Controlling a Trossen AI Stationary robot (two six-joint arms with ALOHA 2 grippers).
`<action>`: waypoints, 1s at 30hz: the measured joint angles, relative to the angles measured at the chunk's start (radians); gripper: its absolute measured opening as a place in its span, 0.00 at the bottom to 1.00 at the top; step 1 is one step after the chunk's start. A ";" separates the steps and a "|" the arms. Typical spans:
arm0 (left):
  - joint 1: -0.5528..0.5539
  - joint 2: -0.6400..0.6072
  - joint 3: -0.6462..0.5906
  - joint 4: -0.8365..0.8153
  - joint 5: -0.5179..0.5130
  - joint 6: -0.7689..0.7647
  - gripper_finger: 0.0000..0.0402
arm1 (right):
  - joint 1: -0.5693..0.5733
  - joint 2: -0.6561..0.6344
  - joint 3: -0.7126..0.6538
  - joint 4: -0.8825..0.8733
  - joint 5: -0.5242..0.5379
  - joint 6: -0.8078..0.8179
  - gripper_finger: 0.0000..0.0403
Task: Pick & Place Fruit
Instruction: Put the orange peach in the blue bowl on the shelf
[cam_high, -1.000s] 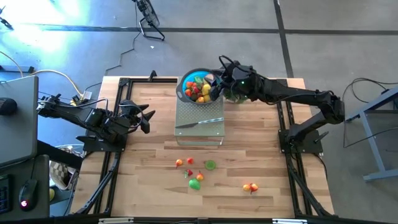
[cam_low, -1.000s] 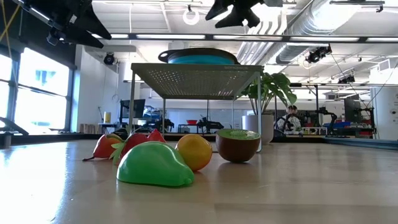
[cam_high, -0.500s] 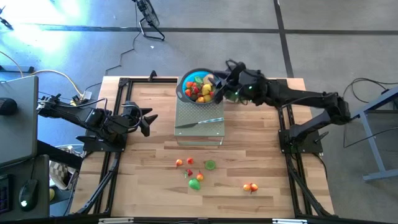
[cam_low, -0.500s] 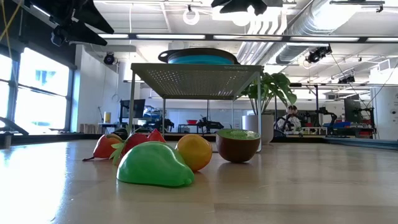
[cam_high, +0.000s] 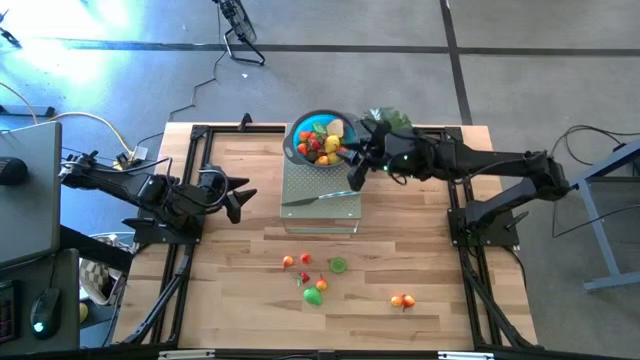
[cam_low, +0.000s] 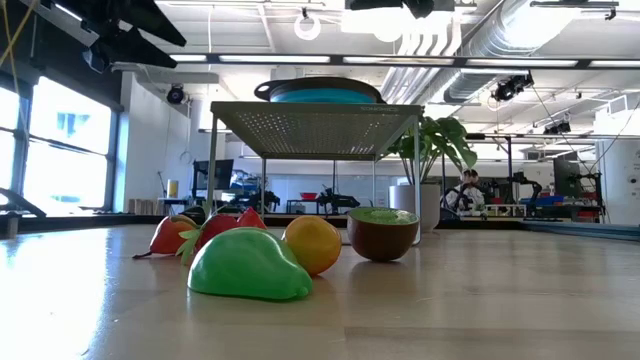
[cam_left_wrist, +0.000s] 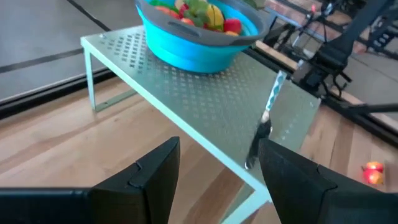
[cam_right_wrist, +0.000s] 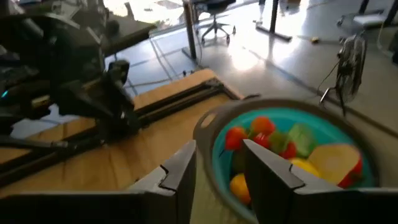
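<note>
Blue bowl (cam_high: 318, 139) on the perforated rack (cam_high: 320, 205), heaped with fruit (cam_high: 322, 146); more fruit (cam_high: 313, 279) loose on the wooden table (cam_high: 240, 270), well apart toward the near edge. Right gripper (cam_high: 354, 166) beside the bowl's rim, farther from the loose fruit than the left gripper (cam_high: 240, 195); fingers narrowly parted, empty. Left fingers wide apart, holding nothing.

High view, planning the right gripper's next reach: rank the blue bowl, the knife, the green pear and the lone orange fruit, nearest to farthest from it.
From the right gripper:
1. Blue bowl, beside it on the rack.
2. Knife, on the rack's front part.
3 and 4. Green pear in the table cluster and orange fruit alone to its right: too close to call.
</note>
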 joint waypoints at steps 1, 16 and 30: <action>0.000 0.005 0.000 0.000 0.007 0.000 0.53 | 0.010 0.000 0.000 -0.019 0.001 0.021 0.29; -0.155 0.174 0.000 0.127 0.001 0.027 0.53 | 0.141 0.000 0.000 -0.263 0.000 0.232 0.18; -0.321 0.197 0.000 0.180 -0.048 0.023 0.53 | 0.271 0.000 0.000 -0.399 -0.059 0.363 0.18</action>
